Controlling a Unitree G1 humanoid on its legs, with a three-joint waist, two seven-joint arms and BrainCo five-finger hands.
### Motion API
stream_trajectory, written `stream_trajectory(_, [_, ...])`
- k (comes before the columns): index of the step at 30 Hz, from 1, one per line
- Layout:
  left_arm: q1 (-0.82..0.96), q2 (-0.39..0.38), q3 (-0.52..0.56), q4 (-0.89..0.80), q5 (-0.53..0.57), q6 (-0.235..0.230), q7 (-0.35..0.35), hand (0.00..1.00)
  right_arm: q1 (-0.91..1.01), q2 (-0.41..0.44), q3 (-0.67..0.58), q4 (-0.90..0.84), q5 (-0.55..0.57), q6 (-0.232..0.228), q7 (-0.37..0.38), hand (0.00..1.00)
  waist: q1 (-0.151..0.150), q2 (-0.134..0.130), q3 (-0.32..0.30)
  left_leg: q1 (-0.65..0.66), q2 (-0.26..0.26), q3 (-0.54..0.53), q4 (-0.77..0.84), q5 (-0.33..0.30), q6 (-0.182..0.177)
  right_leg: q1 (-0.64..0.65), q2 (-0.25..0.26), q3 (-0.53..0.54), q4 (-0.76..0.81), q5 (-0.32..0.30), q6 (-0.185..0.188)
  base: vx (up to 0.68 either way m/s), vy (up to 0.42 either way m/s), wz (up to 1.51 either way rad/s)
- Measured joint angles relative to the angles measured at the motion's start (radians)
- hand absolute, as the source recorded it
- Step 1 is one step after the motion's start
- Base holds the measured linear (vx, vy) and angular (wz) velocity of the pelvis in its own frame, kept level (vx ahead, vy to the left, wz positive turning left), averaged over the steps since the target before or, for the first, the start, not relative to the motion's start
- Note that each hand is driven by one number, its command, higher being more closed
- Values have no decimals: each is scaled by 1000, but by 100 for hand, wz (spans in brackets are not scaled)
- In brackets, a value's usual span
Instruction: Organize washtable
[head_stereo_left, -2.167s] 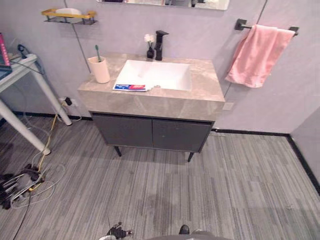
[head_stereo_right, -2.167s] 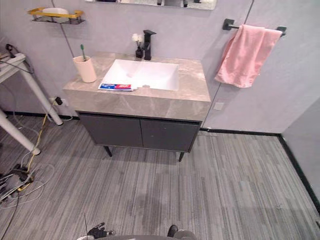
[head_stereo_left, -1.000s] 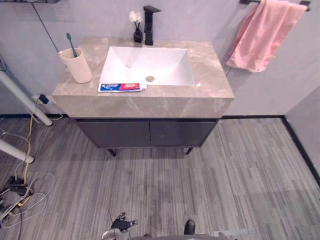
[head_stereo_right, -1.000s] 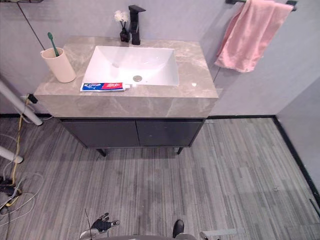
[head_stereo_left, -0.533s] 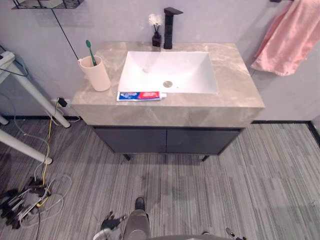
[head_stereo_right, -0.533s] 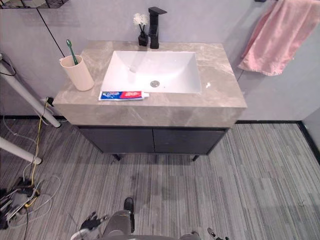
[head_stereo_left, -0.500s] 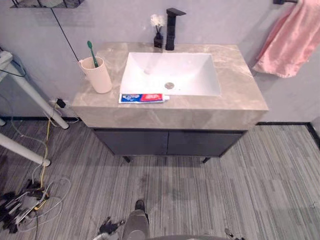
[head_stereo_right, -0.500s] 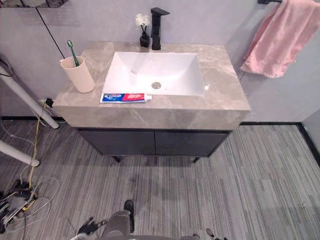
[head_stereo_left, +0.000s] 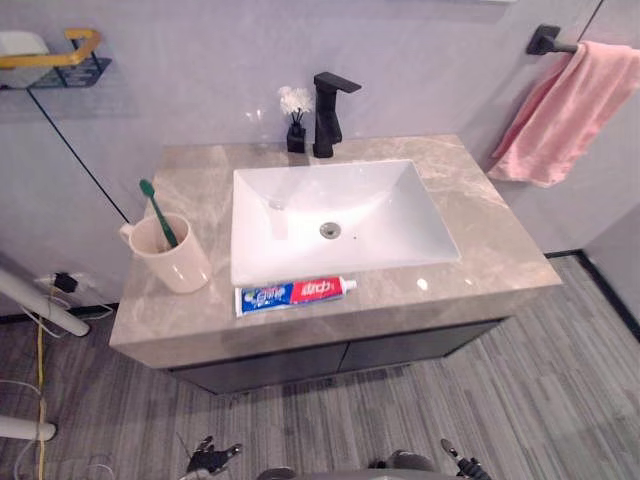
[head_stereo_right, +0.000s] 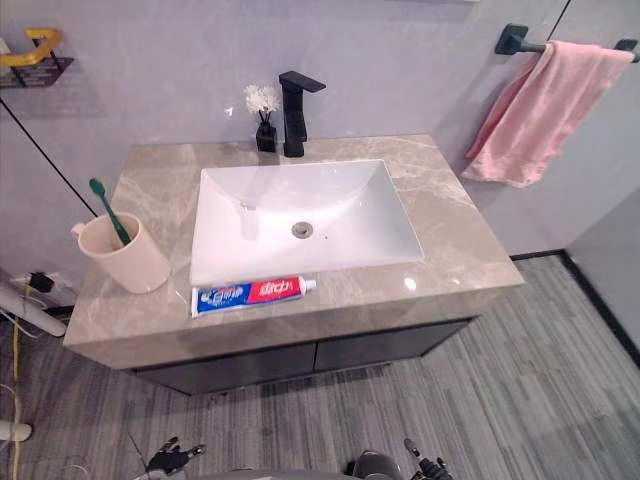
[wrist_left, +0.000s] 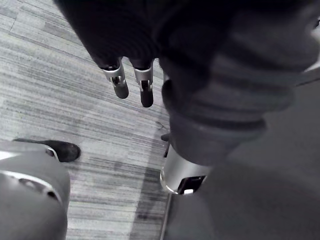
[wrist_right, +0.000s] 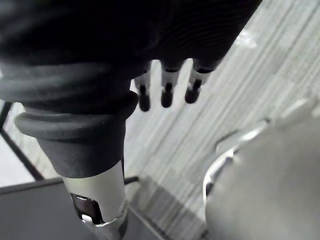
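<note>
1. You have the grey-brown marble washtable top (head_stereo_left: 485, 232) straight ahead, with the white rectangular basin (head_stereo_left: 385, 215) sunk in its middle.
2. The blue, red and white toothpaste tube (head_stereo_left: 295, 293) lies flat on the near rim of the top, just in front of the basin, cap end to the right.
3. The beige cup (head_stereo_left: 178, 263) stands upright on the left side of the top, near the tube but apart from it. A green toothbrush (head_stereo_left: 158, 210) leans inside it.
4. At the far edge, behind the basin, the black faucet (head_stereo_left: 325, 115) stands with a small black vase of white flowers (head_stereo_left: 296, 130) just to its left.
5. A pink towel (head_stereo_left: 570, 115) hangs from a black bar on the wall, far right.
6. Your left hand (wrist_left: 119, 82) hangs low over the grey striped floor (wrist_left: 50, 75), fingers straight, grasping nothing.
7. Your right hand (wrist_right: 167, 92) likewise hangs over the floor, fingers relaxed and empty.
</note>
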Motion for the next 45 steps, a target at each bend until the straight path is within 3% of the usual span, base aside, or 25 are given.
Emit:
stream_trajectory(1, [0, -31, 1, 10, 1, 3, 0, 0, 28, -11, 6, 11, -23, 2, 2, 0, -2, 15, -9, 5, -4, -62, 26, 10, -14, 71, 14, -5, -54, 56, -21, 339, -50, 76])
stream_trajectory(2, [9, -61, 30, 1, -3, -4, -6, 0, 34, -9, 10, 20, -50, 5, 2, 0, 11, -14, -5, -39, -19, -101, 84, 19, -20, 101, -16, 4, -78, 58, -23, 306, -61, 69])
stream_trajectory(4, [11, -63, 52, -3, 10, -16, -4, 0, 32, -14, 11, 41, -106, 8, 6, 0, 22, -20, 1, -35, -59, -160, -36, 30, -41, 169, -47, -28, -118, 58, -23, 204, -82, 50])
stream_trajectory(5, [13, -68, 48, -1, 21, -18, -3, 0, 35, -22, 11, 43, -122, 10, 10, 0, 23, -8, -1, -38, -64, -190, -128, 90, -67, 213, -49, -54, -137, 57, -21, 185, -57, 59])
stream_trajectory(7, [20, -77, 47, 0, 23, -23, -3, 0, 44, -38, 23, 39, -167, 12, 20, 0, 32, -1, -6, -59, -65, -207, -143, 205, -47, 264, -35, -71, -158, 25, 19, 208, -9, 39])
stream_trajectory(9, [24, -60, 45, 7, 29, -21, -4, 0, 38, -37, 73, 40, -202, 19, 22, 0, 29, -27, -19, -52, -87, -247, -183, 214, -44, 271, -57, -95, -167, 10, 38, 140, 36, 42])
stream_trajectory(22, [38, -21, 9, 41, 83, -16, -6, 0, 32, -29, 77, 51, -234, 28, 44, 0, 27, -48, -12, -15, -127, -306, -340, 304, -20, 257, -86, -123, -157, -7, 58, 16, 20, 16])
stream_trajectory(23, [44, 10, -31, 48, 120, -13, -26, 0, 14, -18, 78, 82, -231, 29, 46, 0, 1, -75, 12, -2, -129, -284, -348, 310, -21, 275, -87, -111, -170, -2, 65, 0, 0, 0])
stream_trajectory(29, [41, 10, -33, 48, 120, -14, -26, 0, 14, -19, 78, 82, -231, 29, 46, 0, -1, -73, 14, -2, -127, -278, -348, 310, -21, 273, -87, -105, -170, -2, 65, 0, 0, -2])
stream_trajectory(33, [36, 14, -48, 48, 120, -14, -26, 0, 15, -20, 76, 78, -202, 28, 45, 0, -3, -72, 17, -14, -123, -256, -348, 309, -22, 253, -83, -86, -172, -2, 65, -5, 0, -15])
stream_trajectory(37, [21, 24, -74, 74, 120, -13, -27, 0, 15, -15, 42, 69, -106, 25, 43, 0, -27, -71, 17, -23, -110, -212, -348, 303, -27, 236, -75, -52, -194, 12, 65, 5, -2, -27])
stream_trajectory(40, [15, 26, -77, 89, 120, -3, -31, 0, 14, -19, -11, 15, 16, 10, 41, 0, -28, -68, 16, -21, -108, -157, -348, 296, -29, 221, -68, -5, -206, 27, 63, 23, 12, -44])
stream_trajectory(45, [16, 36, -101, 89, 132, 3, -46, 0, 17, -48, -83, -141, 114, -18, 26, 0, -52, -69, 16, -15, -106, -116, -347, 295, -30, 218, -66, 20, -233, 44, 65, 47, 8, -19])
